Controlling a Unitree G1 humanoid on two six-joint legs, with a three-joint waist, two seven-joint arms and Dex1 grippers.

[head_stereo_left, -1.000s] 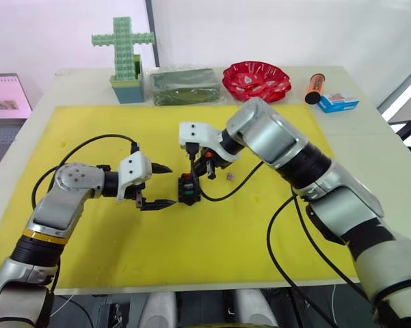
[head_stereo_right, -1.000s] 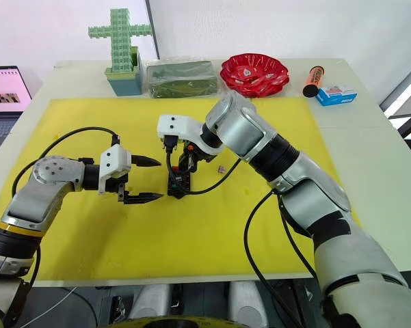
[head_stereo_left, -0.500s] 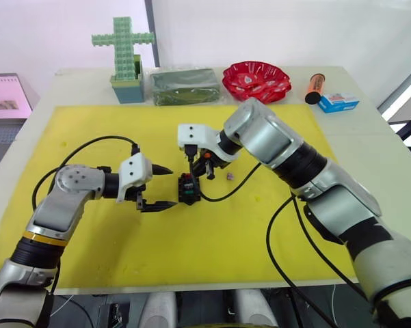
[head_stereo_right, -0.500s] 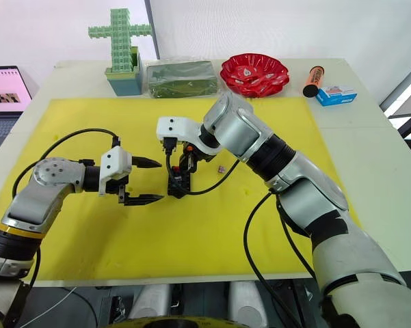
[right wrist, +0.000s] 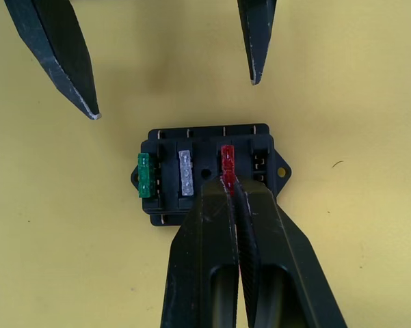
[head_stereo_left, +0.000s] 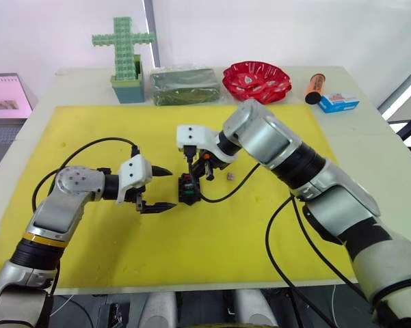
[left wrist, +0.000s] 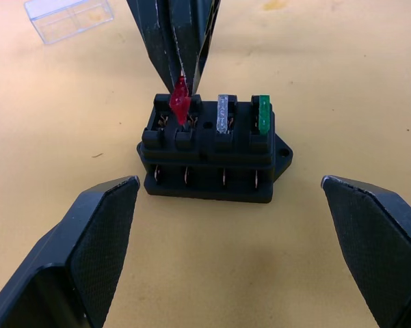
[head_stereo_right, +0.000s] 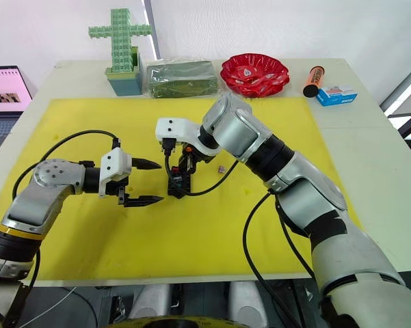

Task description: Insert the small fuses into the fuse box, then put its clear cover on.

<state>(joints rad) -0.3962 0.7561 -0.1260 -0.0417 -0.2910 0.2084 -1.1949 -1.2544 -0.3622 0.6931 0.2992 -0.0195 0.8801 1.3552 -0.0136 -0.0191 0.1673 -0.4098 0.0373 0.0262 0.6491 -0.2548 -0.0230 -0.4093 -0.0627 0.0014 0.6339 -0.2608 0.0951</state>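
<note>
The black fuse box point(left wrist: 212, 154) sits mid-mat on the yellow mat point(head_stereo_left: 109, 137). A green fuse point(left wrist: 262, 113) and a grey fuse point(left wrist: 223, 113) stand in its slots. My right gripper point(right wrist: 227, 186) comes down from above, shut on a red fuse point(left wrist: 180, 106) whose lower end is at a slot beside the grey one. My left gripper point(head_stereo_left: 171, 188) is open just left of the box, its fingers point(left wrist: 96, 232) apart from it. Another small mauve fuse point(head_stereo_left: 230, 177) lies on the mat right of the box. The clear cover point(left wrist: 68, 15) lies beyond the box.
Along the table's back edge stand a green block cross point(head_stereo_left: 125, 58), a dark green packet point(head_stereo_left: 183, 85), a red bowl point(head_stereo_left: 256, 78), an orange tube point(head_stereo_left: 314, 85) and a blue box point(head_stereo_left: 338, 102). A laptop point(head_stereo_left: 7, 96) sits off the table at the left.
My right gripper has stayed in place over the box with the red fuse in it. The left arm has stayed still.
</note>
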